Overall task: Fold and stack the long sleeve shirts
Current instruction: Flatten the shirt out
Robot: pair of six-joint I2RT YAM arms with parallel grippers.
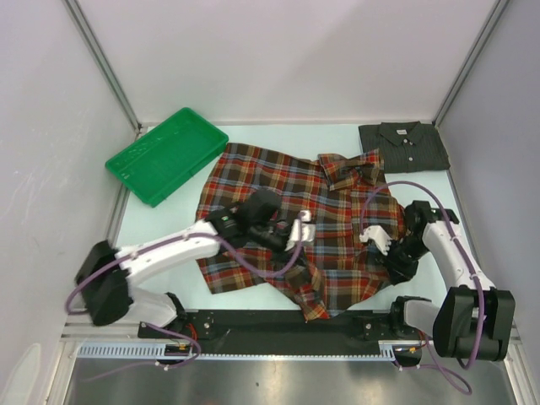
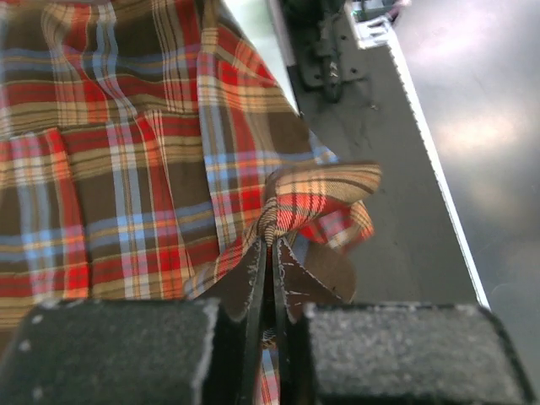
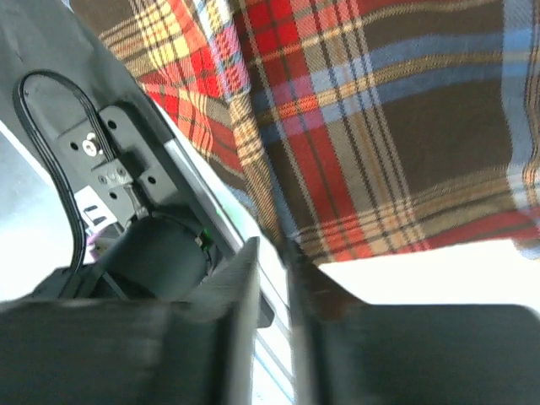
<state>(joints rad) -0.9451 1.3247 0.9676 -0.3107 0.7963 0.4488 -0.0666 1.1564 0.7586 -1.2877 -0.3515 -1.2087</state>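
Observation:
The red, brown and light blue plaid shirt (image 1: 278, 181) lies spread and rumpled across the middle of the table, collar toward the back. My left gripper (image 1: 302, 229) is over its middle, shut on a pinched fold of plaid cloth (image 2: 316, 198) and lifting it. My right gripper (image 1: 377, 240) is at the shirt's right edge. In the right wrist view (image 3: 274, 253) its jaws stand a narrow gap apart, with the plaid edge (image 3: 380, 126) at their tips. The dark charcoal shirt (image 1: 403, 146) lies folded at the back right corner.
A green plastic tray (image 1: 166, 154) sits at the back left, tilted against the wall frame. A black mounting rail (image 1: 278, 325) runs along the near edge, under the shirt's hem. Enclosure walls stand close on the left, right and back.

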